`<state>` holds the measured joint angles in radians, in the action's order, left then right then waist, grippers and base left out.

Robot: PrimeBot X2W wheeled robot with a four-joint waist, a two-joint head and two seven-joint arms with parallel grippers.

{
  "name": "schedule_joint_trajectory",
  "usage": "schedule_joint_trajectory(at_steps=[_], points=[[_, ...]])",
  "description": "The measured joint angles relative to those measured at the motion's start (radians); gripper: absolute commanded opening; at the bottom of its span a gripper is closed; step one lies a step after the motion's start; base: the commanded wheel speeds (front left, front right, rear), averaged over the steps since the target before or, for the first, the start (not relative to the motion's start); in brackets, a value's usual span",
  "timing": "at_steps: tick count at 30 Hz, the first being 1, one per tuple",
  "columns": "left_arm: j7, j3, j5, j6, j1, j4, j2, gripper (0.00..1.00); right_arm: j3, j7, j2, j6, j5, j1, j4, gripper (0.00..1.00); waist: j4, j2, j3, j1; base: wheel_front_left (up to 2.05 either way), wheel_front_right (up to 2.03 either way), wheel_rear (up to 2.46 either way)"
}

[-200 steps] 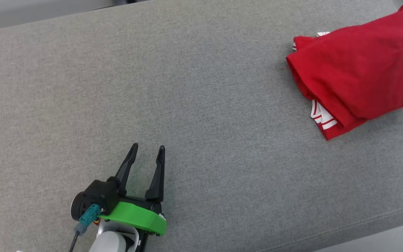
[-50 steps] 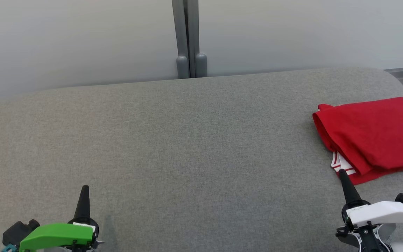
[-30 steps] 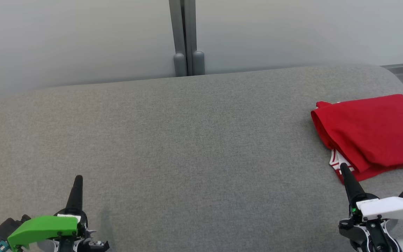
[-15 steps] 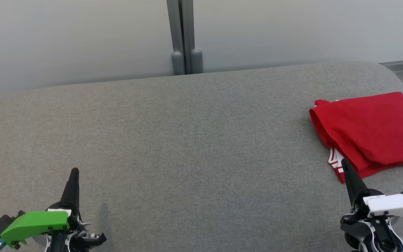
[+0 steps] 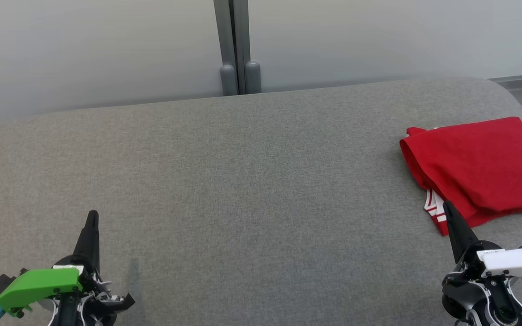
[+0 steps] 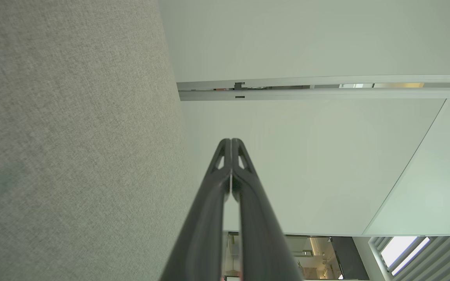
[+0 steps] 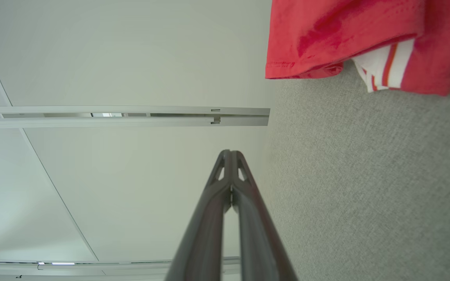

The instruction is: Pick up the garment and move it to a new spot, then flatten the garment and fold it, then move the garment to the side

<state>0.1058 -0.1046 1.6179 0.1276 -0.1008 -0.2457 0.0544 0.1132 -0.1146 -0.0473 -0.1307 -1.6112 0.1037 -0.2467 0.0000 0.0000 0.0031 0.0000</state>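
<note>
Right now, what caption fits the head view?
Folded red garment rests far right on grey fabric surface; left gripper and right gripper shut, empty.

The folded red garment (image 5: 478, 167) lies at the right end of the grey cushion (image 5: 252, 181). The left gripper (image 5: 92, 216) and the right gripper (image 5: 447, 207) sit near the front edge, each with its fingers pressed together.

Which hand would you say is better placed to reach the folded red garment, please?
The right hand: its shut tips sit close to the near corner of the garment. The left hand, also shut, is far across the grey surface.
</note>
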Motion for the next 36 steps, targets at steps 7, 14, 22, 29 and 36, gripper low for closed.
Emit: schedule_joint_trajectory(at_steps=[7,14,22,29,36], points=[[0.003,-0.001,0.000,0.000,-0.003,0.001,0.000,0.00,0.000,0.000,0.000,0.000,0.000,0.000,0.000,0.00,0.000,0.0000,0.000,0.0000,0.00,0.00,0.00],[0.003,-0.002,0.000,0.000,-0.003,0.001,-0.001,0.00,0.000,0.000,0.000,0.000,0.000,0.000,0.000,0.00,0.000,0.0000,0.000,0.0000,0.00,0.00,0.00],[0.005,-0.003,0.000,0.000,-0.003,0.001,-0.001,0.00,0.000,0.000,0.000,0.000,0.000,0.000,0.000,0.00,0.000,0.0000,0.000,0.0000,0.00,0.00,0.00],[0.006,-0.003,0.000,0.000,-0.003,0.001,-0.001,0.00,0.000,0.000,0.000,0.000,0.000,0.000,0.000,0.00,0.000,0.0000,0.000,0.0000,0.00,0.00,0.00],[0.006,-0.004,0.000,0.000,-0.003,0.001,-0.001,0.00,0.000,0.000,0.000,0.000,0.000,0.000,0.000,0.00,0.000,0.0000,0.000,0.0000,0.00,0.00,0.00]])
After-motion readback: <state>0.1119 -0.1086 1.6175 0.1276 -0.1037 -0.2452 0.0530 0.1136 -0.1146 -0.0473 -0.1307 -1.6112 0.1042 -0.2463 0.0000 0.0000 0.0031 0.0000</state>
